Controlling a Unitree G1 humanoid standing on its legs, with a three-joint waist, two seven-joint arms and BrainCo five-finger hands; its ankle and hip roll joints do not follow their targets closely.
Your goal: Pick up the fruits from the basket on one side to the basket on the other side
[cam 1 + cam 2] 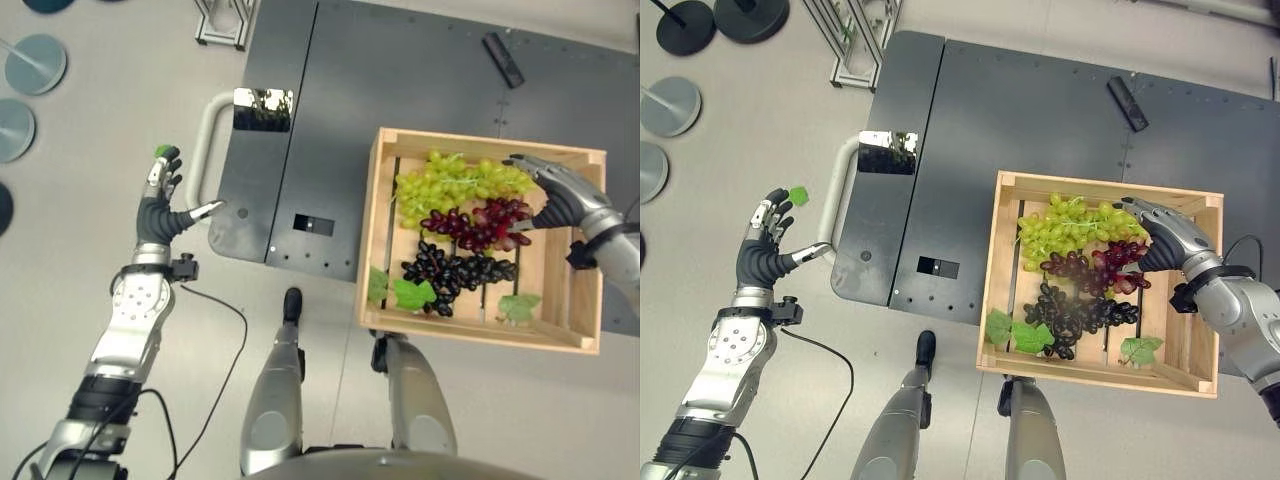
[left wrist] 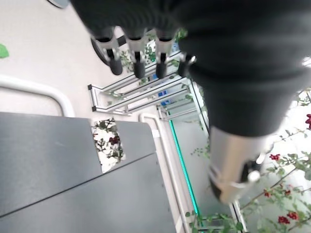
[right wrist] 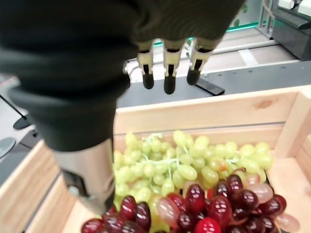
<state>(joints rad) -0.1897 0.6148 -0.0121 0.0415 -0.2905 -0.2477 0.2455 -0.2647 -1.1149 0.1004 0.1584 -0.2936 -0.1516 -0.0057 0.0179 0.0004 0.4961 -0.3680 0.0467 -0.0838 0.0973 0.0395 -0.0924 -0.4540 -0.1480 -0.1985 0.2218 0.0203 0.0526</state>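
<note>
Right now the right hand hovers inside the wooden crate, at its far right part, with fingers stretched out straight and the thumb set apart; it holds nothing. In the right wrist view the dark fingertips point over the crate's far wall toward the dark table, and the thumb reaches down beside the fruit. Just under that hand lies the bunch of red grapes, near the middle of the crate. The green grapes lie touching the red ones on the crate's far side, and the black grapes lie against them on the crate's near side. Green leaves rest at the crate's near left corner, and one more leaf rests toward its near right. The crate stands on the near right part of the dark table. A small dark bar-shaped object lies on the table beyond the crate, well apart from it. The left hand is held up over the floor, off the table's left edge and well apart from the crate, with fingers loose and spread, empty.
</note>
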